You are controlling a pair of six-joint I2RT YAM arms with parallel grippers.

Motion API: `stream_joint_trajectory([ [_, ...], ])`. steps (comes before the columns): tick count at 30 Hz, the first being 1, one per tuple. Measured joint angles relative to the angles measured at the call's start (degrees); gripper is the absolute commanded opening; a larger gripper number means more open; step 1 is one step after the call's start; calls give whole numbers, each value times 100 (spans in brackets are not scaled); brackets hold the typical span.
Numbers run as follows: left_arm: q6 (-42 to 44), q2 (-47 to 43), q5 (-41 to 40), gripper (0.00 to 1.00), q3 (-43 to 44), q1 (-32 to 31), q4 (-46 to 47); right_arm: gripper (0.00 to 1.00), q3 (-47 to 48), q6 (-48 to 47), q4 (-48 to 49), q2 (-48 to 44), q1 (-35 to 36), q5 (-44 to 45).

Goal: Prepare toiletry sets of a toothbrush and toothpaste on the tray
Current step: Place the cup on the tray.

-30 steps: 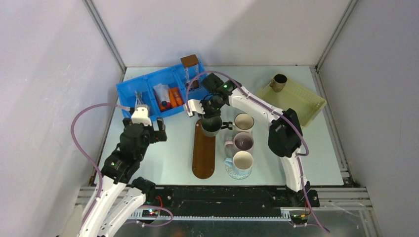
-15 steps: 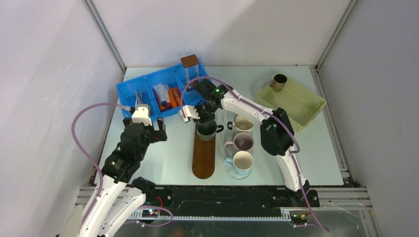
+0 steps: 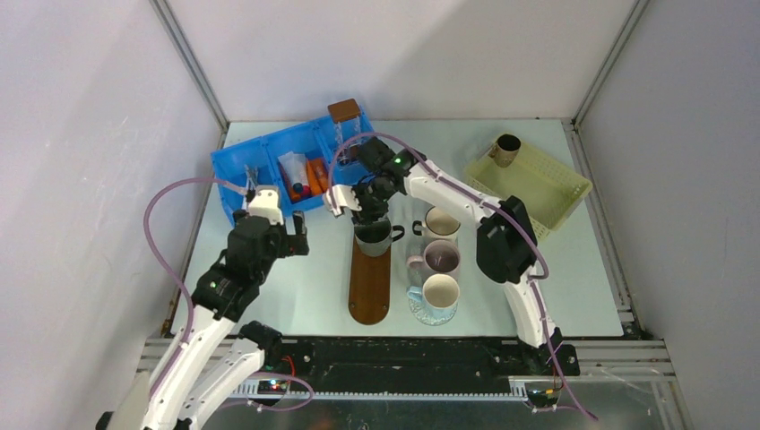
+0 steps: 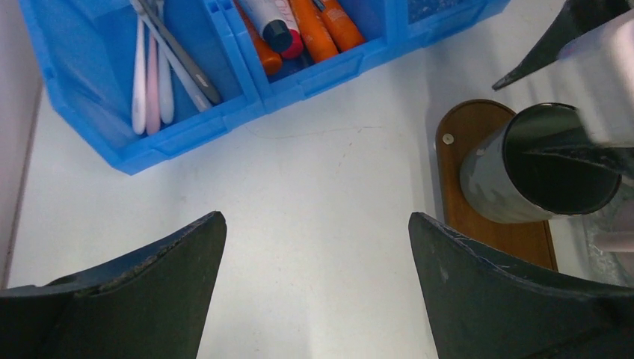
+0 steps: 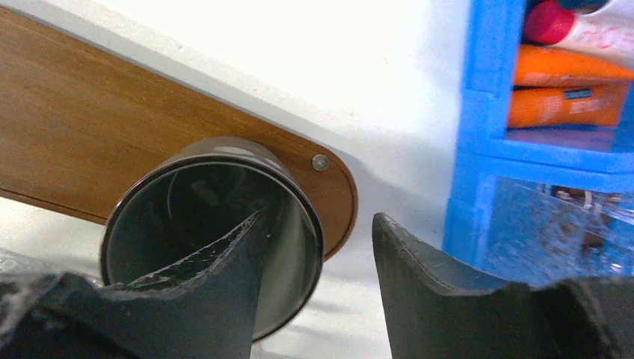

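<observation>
**What the edges and the fingers keep out of sight**

From the right wrist, one finger (image 5: 202, 299) of the right gripper (image 5: 320, 224) hides the near wall of the dark mug (image 5: 187, 187). Whether it touches that wall cannot be told. The wooden tray (image 5: 90, 134) runs off the left edge.

From the left wrist, the top edge crops the blue bin (image 4: 187, 123), so the toothbrushes (image 4: 153, 75) and toothpaste tubes (image 4: 318, 26) show only in part. The other arm's gripper is a blur over the mug's rim.

From above, the brushes are too small to count.
</observation>
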Motion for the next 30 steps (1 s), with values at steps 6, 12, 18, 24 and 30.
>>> stream_joint_trajectory([
  [6, -208, 702, 413, 100, 433, 4, -46, 64, -382, 411, 337, -916, -160, -122],
  [12, -446, 1646, 927, 100, 1102, 2, -17, 66, -1169, 1672, 1220, -2437, -505, 494],
  [18, -581, 2684, 1261, 98, 1602, -184, 2, 78, -2135, 3324, 2218, -3663, -861, 1919],
  [24, -645, 3700, 1311, 95, 1961, -612, -15, 99, -3416, 4922, 2750, -4734, -1130, 3213],
  [30, -684, 4474, 1191, 86, 2197, -975, -46, 100, -4356, 6415, 2959, -6037, -1714, 3668],
])
